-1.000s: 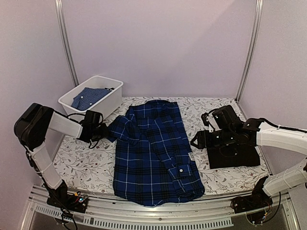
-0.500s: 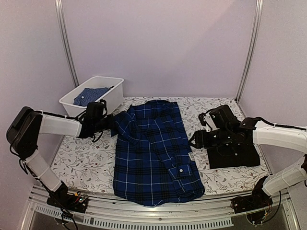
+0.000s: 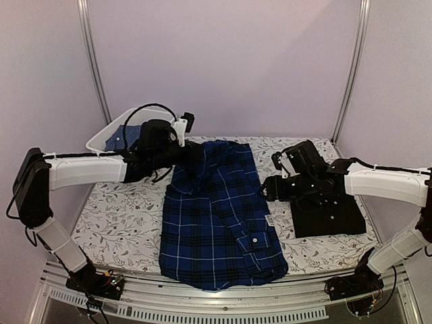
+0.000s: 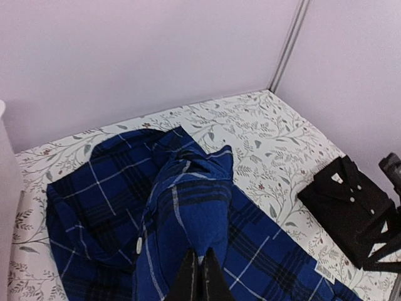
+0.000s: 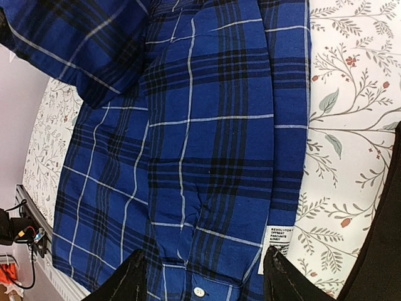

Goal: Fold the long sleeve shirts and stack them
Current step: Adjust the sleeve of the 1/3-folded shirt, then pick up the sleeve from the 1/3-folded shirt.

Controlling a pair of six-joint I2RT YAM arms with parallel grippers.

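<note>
The navy-and-blue plaid shirt lies lengthwise on the floral table cover, collar end toward the back wall. My left gripper is shut on a fold of its left-side cloth. That fold is lifted off the table and hangs over the shirt's upper body; the left wrist view shows it bunched ahead of my closed left gripper. The black shirt lies folded at the right, also visible as the black shirt. My right gripper hovers open over the plaid shirt's right edge; the right gripper holds nothing above the plaid cloth.
A white bin at the back left holds a blue patterned garment. The floral table cover shows on both sides of the plaid shirt. Metal frame posts stand at the back corners, and a rail runs along the near edge.
My left gripper closed on the plaid shirt's left-side cloth and carried it up and to the right, over the shirt. The right gripper drifted slightly left and stayed open.
</note>
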